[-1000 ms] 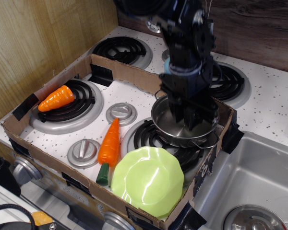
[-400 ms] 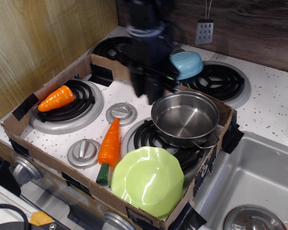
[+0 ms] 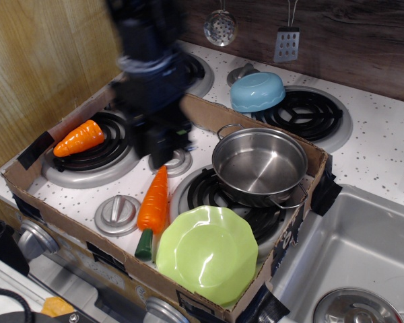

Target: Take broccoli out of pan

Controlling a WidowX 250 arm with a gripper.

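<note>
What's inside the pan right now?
The pan shows only its bare shiny steel floor; no broccoli in it. The gripper is blurred over the stove's left side, and whatever its jaws hold is hidden.

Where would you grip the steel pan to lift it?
Probably the pan by its left rim, from above, one finger inside: the wall is thin, straight and upright, the pan looks empty, and the cardboard box crowds its right side.

Blurred black-and-blue arm point(image 3: 150, 74)
</note>
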